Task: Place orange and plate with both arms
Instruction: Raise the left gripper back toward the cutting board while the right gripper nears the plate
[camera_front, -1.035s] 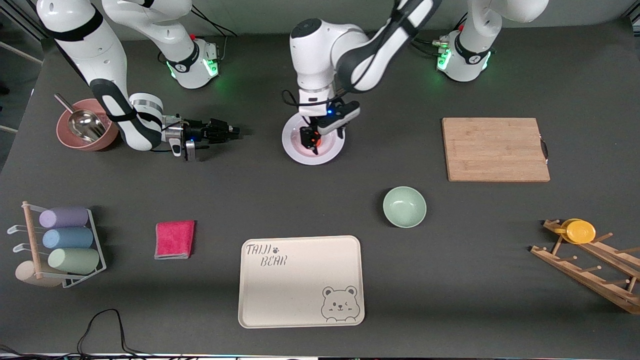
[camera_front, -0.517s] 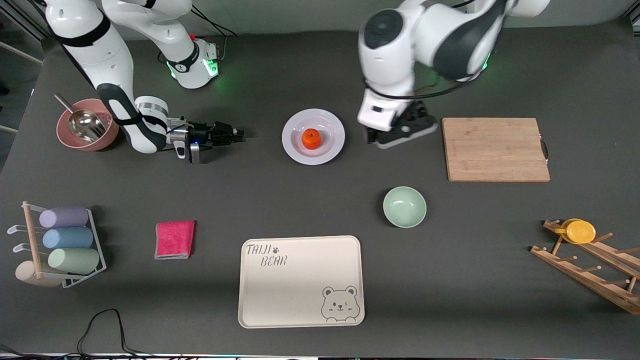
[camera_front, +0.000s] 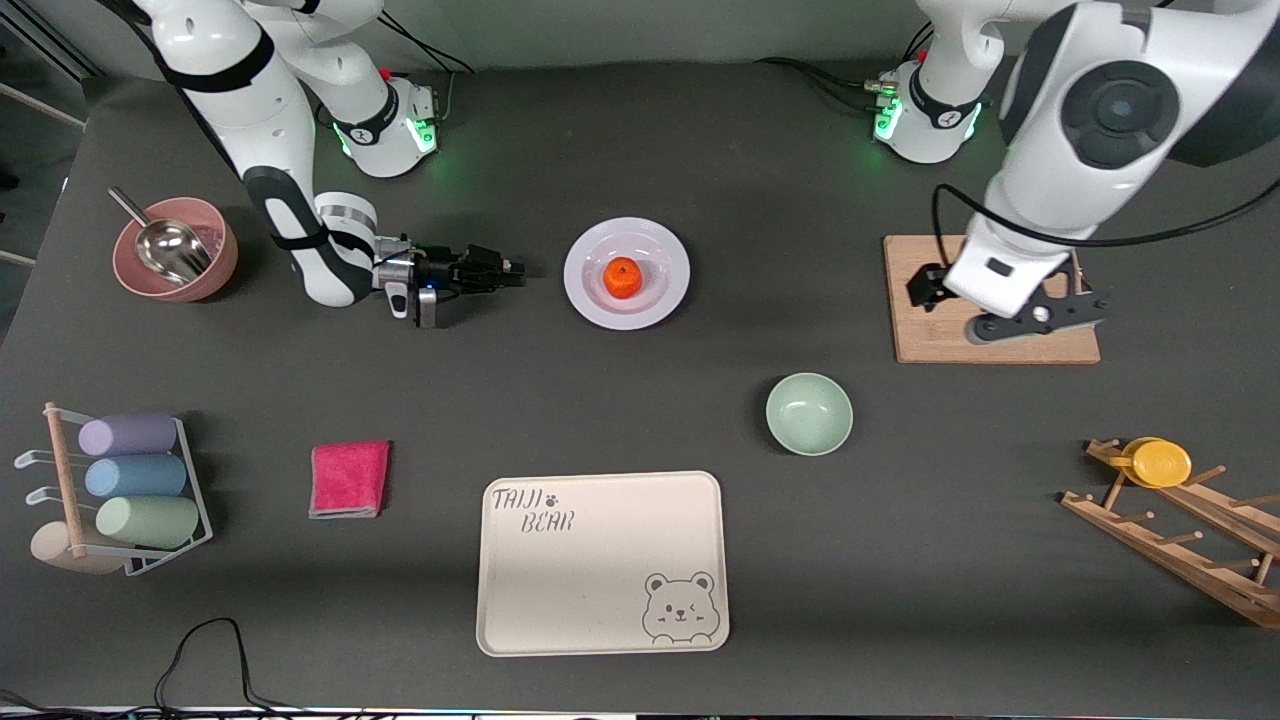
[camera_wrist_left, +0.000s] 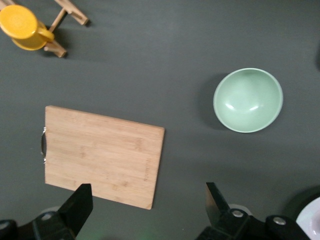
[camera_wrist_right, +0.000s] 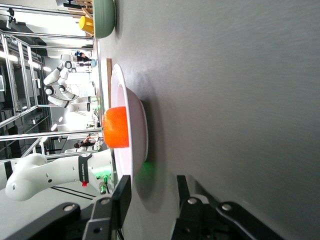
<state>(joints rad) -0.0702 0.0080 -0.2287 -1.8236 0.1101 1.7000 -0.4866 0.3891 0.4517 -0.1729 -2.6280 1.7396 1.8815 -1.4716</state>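
While the orange (camera_front: 623, 278) sits in the shallow centre of the plate (camera_front: 660, 250), nothing lies between that plate and the right gripper (camera_front: 510, 270), which is held low over the bare worktop (camera_front: 640, 400) just beside the plate toward the right arm's end, its jaws a little apart and holding nothing. The mint-green bowl (camera_front: 809, 413) stands nearer the front camera than the plate, the cream bear tray (camera_front: 603, 563) nearer still, and the pink cloth (camera_front: 349, 478) sits toward the right arm's end. A second ago the left gripper (camera_front: 1035, 318) was down on the orange over the plate; now it hangs over the wooden cutting board (camera_front: 920, 300), jaws wide open and empty, and the right gripper has edged closer to the plate. In the right wrist view the plate's rim hides part of the orange (camera_wrist_right: 116, 127); in the left wrist view only a sliver of the plate (camera_wrist_left: 311, 220) shows at the corner.
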